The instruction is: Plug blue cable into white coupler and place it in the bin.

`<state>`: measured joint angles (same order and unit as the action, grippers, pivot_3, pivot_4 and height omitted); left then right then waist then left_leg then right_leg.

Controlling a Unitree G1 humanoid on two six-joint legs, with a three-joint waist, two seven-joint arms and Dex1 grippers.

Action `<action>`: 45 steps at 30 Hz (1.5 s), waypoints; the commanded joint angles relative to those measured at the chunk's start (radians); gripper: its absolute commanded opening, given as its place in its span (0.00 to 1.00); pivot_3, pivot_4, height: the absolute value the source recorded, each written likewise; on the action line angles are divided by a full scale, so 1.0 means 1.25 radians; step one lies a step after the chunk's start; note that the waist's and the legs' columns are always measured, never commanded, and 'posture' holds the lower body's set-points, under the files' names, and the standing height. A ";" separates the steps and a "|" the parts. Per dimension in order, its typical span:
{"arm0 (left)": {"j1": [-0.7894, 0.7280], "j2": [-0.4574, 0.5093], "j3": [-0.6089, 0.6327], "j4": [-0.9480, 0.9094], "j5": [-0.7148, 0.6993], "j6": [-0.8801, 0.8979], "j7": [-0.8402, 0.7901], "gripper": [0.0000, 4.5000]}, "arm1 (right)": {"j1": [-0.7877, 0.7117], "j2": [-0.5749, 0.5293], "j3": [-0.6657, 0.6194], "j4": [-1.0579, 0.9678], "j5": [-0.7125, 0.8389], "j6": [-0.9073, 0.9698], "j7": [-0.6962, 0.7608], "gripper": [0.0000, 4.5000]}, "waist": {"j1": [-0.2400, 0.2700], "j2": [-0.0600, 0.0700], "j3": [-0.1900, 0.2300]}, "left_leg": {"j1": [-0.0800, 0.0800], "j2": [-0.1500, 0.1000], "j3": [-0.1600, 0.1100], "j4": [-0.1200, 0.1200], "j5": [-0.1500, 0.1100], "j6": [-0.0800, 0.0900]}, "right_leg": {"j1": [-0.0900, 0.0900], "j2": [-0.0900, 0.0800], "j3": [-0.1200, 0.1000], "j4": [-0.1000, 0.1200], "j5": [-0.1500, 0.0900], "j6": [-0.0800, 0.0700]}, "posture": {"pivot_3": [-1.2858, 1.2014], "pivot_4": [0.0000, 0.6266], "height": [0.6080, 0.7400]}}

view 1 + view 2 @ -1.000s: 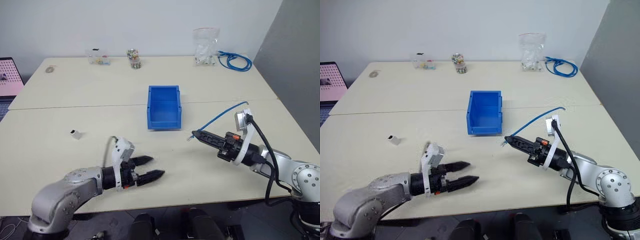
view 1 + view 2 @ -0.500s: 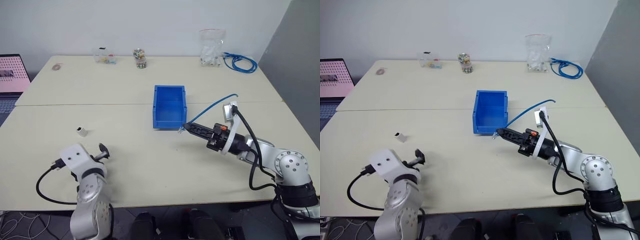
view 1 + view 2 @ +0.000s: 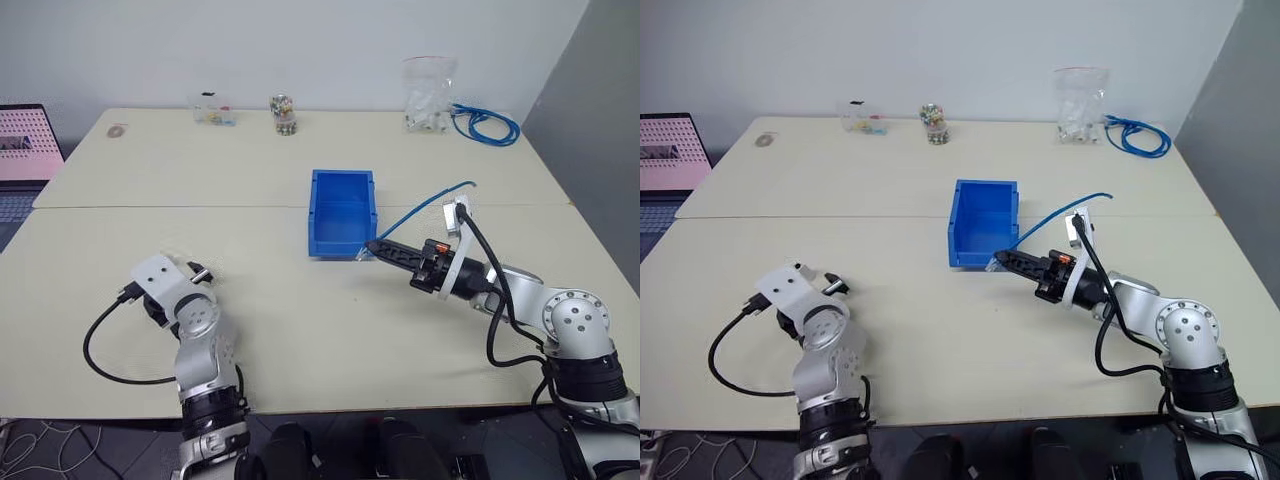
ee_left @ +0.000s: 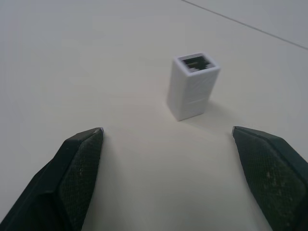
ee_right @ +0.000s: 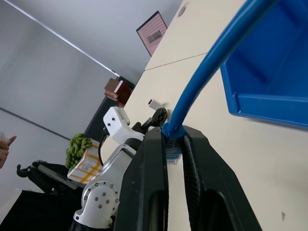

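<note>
The white coupler (image 4: 193, 85) stands upright on the table with its dark opening facing up. It sits just ahead of my open left gripper (image 4: 167, 130) and in line with the gap between the fingers, touching neither. In the head views that gripper (image 3: 200, 271) is at the near left of the table. My right gripper (image 3: 376, 248) is shut on the blue cable (image 3: 420, 208) just behind its clear plug. The plug end hangs beside the near right corner of the bin (image 3: 316, 212). The cable trails back to the right over the arm.
At the table's far edge stand a coiled blue cable bundle (image 3: 487, 125), a clear bag (image 3: 425, 92), a small jar (image 3: 282, 113) and a clear box (image 3: 213, 113). A laptop (image 3: 25, 140) sits at the far left. A seam runs between the two tabletops.
My left arm has swung round from pointing right to face the coupler at the left, fingers still open. My right gripper carried the cable end a little closer to the bin.
</note>
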<state>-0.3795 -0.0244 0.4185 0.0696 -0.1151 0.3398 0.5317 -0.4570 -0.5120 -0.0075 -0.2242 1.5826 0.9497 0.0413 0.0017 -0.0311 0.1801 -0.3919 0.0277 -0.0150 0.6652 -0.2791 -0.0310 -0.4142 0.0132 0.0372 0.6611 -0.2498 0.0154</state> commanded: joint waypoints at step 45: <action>0.011 0.229 -0.160 -0.079 -0.026 0.043 -0.307 0.17 | 0.030 -0.022 -0.102 -0.072 -0.008 -0.004 -0.074 0.03 | -0.006 0.000 0.000 | -0.004 0.001 0.001 0.000 0.000 -0.001 | -0.005 0.000 0.001 0.002 0.002 -0.004 | 0.52 0.24 1.00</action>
<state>-0.3884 0.2215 0.2540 0.0700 -0.1259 0.3556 0.2567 -0.4123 -0.5243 -0.0987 -0.2756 1.5724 0.9544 -0.0620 -0.0061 -0.0311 0.1799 -0.3968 0.0288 -0.0139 0.6650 -0.2786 -0.0318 -0.4209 0.0136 0.0385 0.6638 -0.2469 0.0107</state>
